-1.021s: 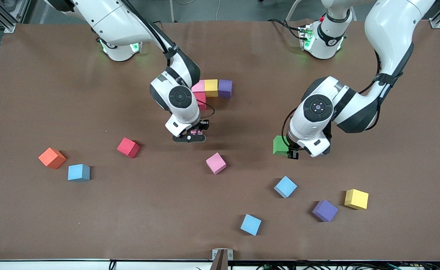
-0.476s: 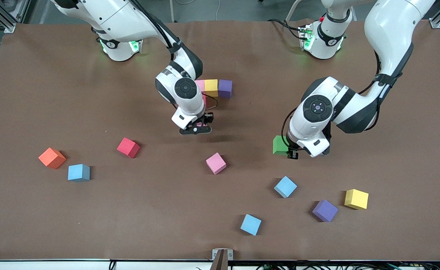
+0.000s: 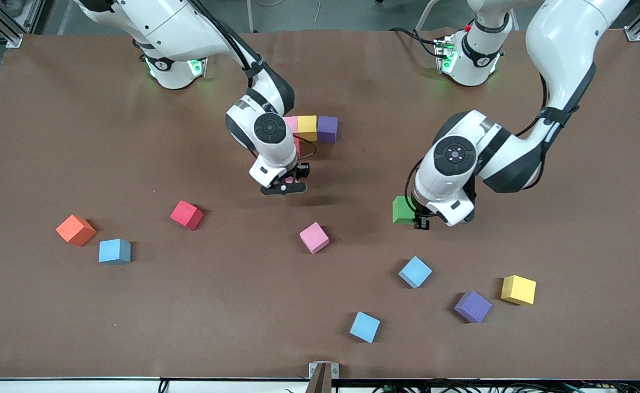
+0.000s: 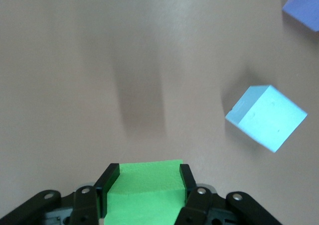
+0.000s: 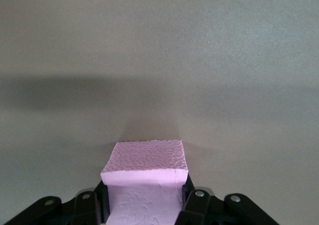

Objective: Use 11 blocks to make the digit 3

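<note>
The right gripper [image 3: 284, 184] is carrying a pink block [image 5: 144, 177] — clamped, above the counter [image 3: 80, 305], just beside the started digit [image 3: 312, 128]. The left gripper [image 3: 415, 217] is clamping a green block [image 3: 402, 210]. Next: seating pink flush below the red cube.

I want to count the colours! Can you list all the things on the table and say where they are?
Started figure: pink, yellow, purple row, red under pink, near the arms' bases.
Pink block: held by right gripper.
Green block: held by left gripper.
Loose blocks: red, orange, pink, three blue, purple, yellow, nearer the camera.
Table: brown.
Right gripper: beside the figure.
Left gripper: over the table.
</note>
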Motion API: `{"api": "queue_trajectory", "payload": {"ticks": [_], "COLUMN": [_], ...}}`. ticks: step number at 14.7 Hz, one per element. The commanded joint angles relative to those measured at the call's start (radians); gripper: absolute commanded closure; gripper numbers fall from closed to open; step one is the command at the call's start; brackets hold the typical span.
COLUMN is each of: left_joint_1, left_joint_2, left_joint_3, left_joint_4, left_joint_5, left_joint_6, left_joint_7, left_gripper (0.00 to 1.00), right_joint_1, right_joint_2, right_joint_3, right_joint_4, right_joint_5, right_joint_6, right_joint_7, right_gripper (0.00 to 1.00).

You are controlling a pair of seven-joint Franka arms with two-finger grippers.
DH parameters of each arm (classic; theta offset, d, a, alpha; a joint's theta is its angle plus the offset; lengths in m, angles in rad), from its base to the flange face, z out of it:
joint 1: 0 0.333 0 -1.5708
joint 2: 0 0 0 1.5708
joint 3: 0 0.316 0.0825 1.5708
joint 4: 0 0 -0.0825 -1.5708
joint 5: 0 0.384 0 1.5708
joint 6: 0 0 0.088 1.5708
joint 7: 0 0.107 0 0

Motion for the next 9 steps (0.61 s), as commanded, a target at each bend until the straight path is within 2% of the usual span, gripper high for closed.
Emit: {"api": "queue_trajectory", "payload": {"ticks": [1, 9], "left_joint_1": [-0.053, -0.159], "left_joint_2": [0.027, 0.098], "left_joint_3": [0.002, 0.005], "left_joint_4": [0.017, 0.018], "left_joint_5": [0.021, 0.021], "left_joint_6": [-0.014, -0.013], "left_joint_7": [-0.096, -0.277], "left_gripper": [0.97, 0.97], "right_joint_1": [0.016, 0.028], "right_joint_2": [-0.049, -0.051], "right_joint_3": [-0.001, 0.0], "right_joint_4": [-0.065, -0.077], "right_joint_5": [-0.004, -0.003], "right_joint_6": [0.005, 0.005], "right_joint_7": [0.005, 0.01], "right_gripper": [0.6, 0.61]}}
